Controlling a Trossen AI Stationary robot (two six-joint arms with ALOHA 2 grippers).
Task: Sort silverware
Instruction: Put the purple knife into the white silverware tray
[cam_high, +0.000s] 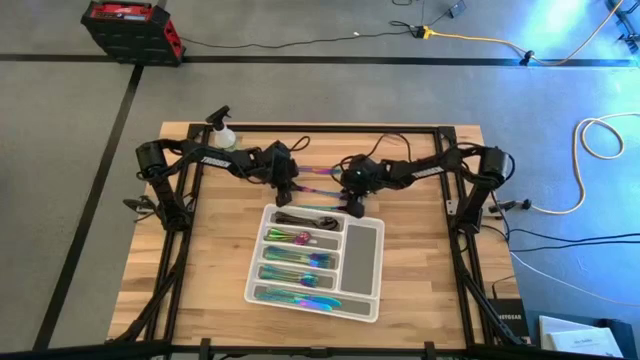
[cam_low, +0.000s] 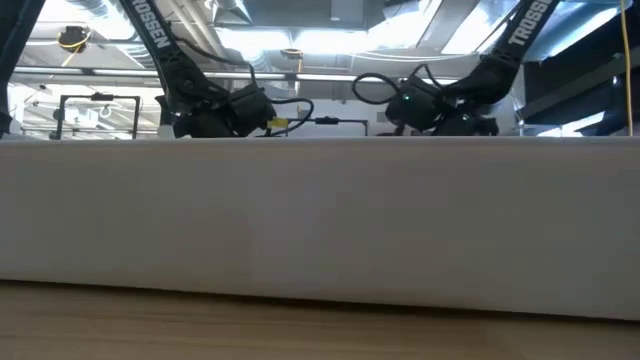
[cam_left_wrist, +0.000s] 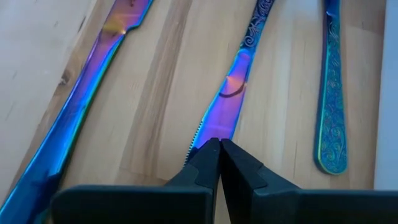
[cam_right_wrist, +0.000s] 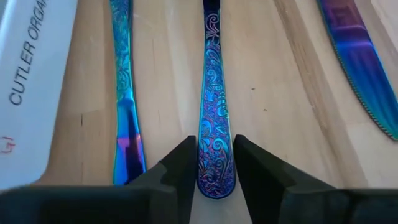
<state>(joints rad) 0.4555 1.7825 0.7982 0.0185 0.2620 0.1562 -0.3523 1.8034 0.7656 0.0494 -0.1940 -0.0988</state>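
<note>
A white tray (cam_high: 362, 250) with compartments sits on a wooden tabletop (cam_high: 215, 260). Most of its slots already hold iridescent purple, green and blue silverware (cam_high: 300, 262), so the sorting looks well along. A few pieces lie loose on the wood just beyond the tray's far edge. The right gripper (cam_right_wrist: 214, 163) is low over them, its fingers narrowly parted on either side of an engraved handle (cam_right_wrist: 214, 124), just closed on it. The left gripper (cam_left_wrist: 219, 155) is closed and empty, its tip at a serrated knife (cam_left_wrist: 227, 99) lying beside it. A second knife (cam_left_wrist: 93, 74) lies nearby.
</note>
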